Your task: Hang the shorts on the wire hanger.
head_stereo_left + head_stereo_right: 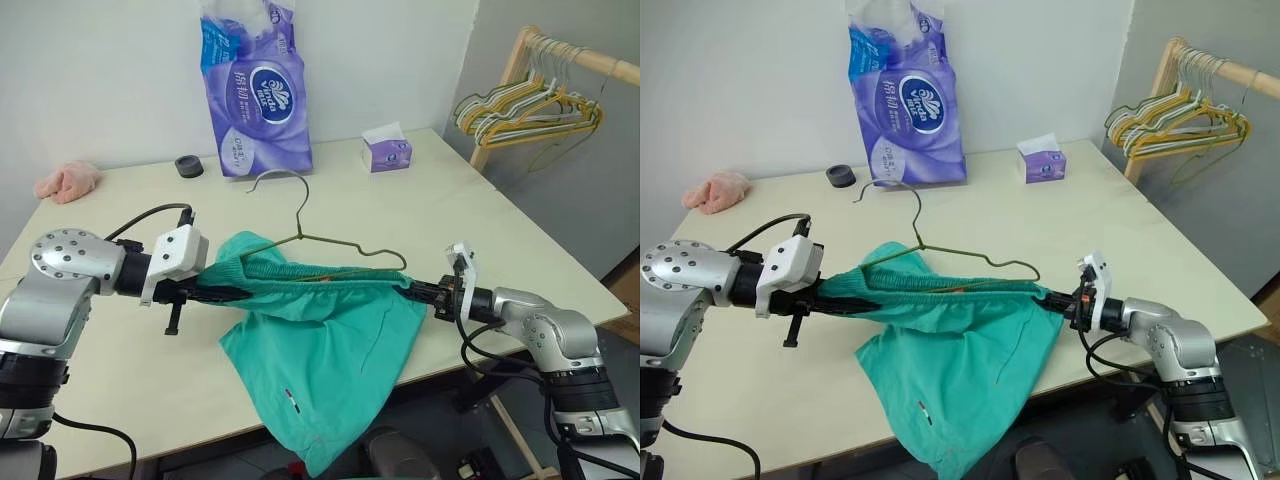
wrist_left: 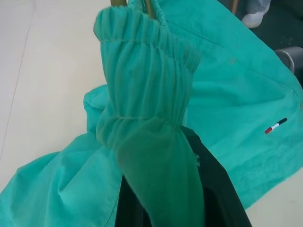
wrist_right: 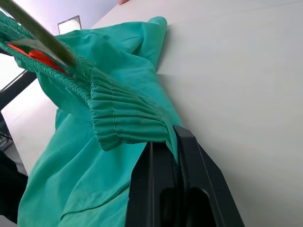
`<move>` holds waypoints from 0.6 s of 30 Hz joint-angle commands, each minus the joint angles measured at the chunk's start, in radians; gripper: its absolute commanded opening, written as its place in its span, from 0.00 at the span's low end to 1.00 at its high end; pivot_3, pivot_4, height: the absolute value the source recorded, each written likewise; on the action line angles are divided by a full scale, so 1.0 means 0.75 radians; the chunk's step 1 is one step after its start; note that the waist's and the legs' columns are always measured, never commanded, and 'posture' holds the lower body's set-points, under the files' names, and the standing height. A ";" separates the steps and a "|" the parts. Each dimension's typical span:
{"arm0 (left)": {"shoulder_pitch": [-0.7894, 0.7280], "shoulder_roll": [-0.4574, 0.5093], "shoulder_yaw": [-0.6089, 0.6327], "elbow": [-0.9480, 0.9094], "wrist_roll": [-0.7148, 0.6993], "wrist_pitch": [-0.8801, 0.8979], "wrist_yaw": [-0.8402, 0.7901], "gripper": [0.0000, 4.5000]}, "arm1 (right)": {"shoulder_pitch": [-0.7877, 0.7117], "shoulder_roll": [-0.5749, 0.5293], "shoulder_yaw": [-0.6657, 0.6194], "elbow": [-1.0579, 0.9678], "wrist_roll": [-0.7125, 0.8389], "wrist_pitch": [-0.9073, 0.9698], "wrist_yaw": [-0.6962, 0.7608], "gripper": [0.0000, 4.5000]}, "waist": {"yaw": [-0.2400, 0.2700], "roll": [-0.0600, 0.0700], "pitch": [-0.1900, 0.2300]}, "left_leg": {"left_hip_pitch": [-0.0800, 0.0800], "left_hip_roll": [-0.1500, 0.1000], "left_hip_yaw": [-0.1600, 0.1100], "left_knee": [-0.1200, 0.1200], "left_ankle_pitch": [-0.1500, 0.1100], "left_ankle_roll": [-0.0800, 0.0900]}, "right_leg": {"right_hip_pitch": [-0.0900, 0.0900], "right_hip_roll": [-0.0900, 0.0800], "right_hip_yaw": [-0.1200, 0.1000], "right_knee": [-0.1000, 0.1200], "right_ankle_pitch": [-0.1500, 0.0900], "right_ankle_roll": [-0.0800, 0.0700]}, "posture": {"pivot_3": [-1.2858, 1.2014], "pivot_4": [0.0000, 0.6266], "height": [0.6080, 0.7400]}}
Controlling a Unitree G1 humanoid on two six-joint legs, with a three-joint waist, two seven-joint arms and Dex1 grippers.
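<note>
Stretching the shorts [image 1: 320, 330] by their waistband, the left gripper [image 1: 222, 291] pinches one end of the elastic and the right gripper [image 1: 418, 289] pinches the other, both clamped tight on the cloth. Between them the band runs taut above the table [image 1: 430, 200], and the legs sag below it over the near edge. The hanger [image 1: 320, 238] sits just behind the band, its lower wire tucked into the waistband, its hook rising beyond both grippers.
</note>
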 commanded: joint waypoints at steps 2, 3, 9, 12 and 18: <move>-0.006 0.044 0.015 0.038 0.064 -0.076 0.001 0.00 | -0.005 -0.039 -0.051 -0.044 0.017 -0.004 0.000 0.00 | 0.001 0.000 0.000 | 0.000 0.000 0.000 0.000 0.000 0.000 | 0.000 0.000 0.000 0.000 0.000 0.000 | 0.39 0.02 1.00; -0.007 0.044 0.011 0.048 0.078 -0.090 0.001 0.00 | -0.003 -0.044 -0.047 -0.051 0.017 -0.006 0.004 0.00 | 0.001 0.000 0.000 | 0.000 0.000 0.000 0.000 0.000 0.000 | 0.000 0.000 0.000 0.000 0.000 0.000 | 0.39 0.02 1.00; -0.007 0.058 -0.016 0.113 0.164 -0.173 0.004 0.00 | 0.011 -0.062 -0.035 -0.130 0.040 0.012 0.009 0.00 | 0.002 0.000 0.000 | 0.000 0.000 0.000 0.000 0.000 0.000 | 0.000 0.000 0.000 0.000 0.000 0.000 | 0.39 0.03 1.00; -0.039 0.041 -0.037 0.189 0.237 -0.218 0.070 0.00 | 0.014 -0.097 -0.002 -0.187 0.013 -0.011 0.035 0.00 | 0.002 0.000 0.000 | 0.000 0.000 0.000 0.000 0.000 0.000 | 0.000 0.000 0.000 0.000 0.000 0.000 | 0.39 0.03 1.00; -0.052 0.015 -0.088 0.227 0.300 -0.272 0.125 0.00 | -0.061 -0.144 0.106 -0.294 -0.070 -0.059 0.038 0.00 | 0.001 0.000 0.000 | 0.000 0.000 0.000 0.000 0.000 0.000 | 0.000 0.000 0.000 -0.001 0.000 0.000 | 0.39 0.03 1.00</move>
